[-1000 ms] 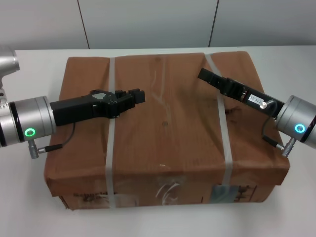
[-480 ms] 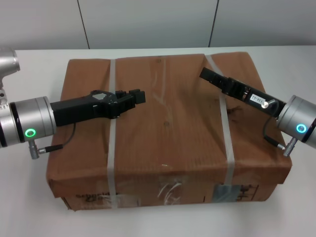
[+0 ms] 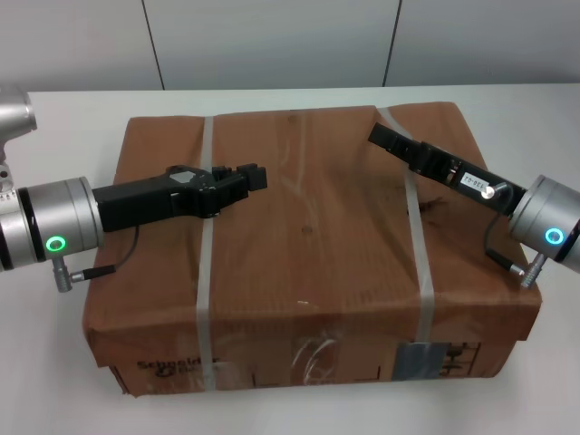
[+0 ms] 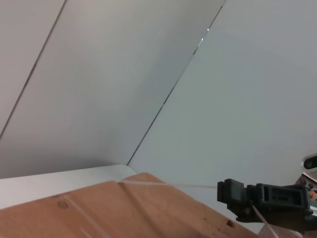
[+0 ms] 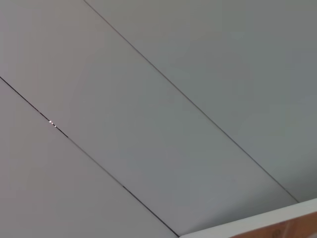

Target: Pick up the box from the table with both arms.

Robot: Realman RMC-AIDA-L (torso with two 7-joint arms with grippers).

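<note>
The big brown cardboard box (image 3: pixel 308 245) fills the middle of the white table (image 3: pixel 54 118). Two pale straps cross its top, one left (image 3: pixel 201 290) and one right (image 3: pixel 419 254). My left gripper (image 3: pixel 249 176) lies low over the box top, reaching in from the left side across the left strap. My right gripper (image 3: pixel 376 136) lies over the top from the right side, its body crossing the right strap. The left wrist view shows the box top (image 4: pixel 124 213) and, farther off, the right gripper (image 4: pixel 233 193). The right wrist view shows only a sliver of the box (image 5: pixel 297 225).
A grey panelled wall (image 3: pixel 272 41) stands behind the table. Bare table shows to the left of the box, behind it and at the right (image 3: pixel 544 118). Printed text and a grey label (image 3: pixel 417 361) are on the box's near side.
The box looks larger and its near top edge has shifted lower in the head view. Both arms have stayed in almost the same place over it; the right one has edged slightly outward.
</note>
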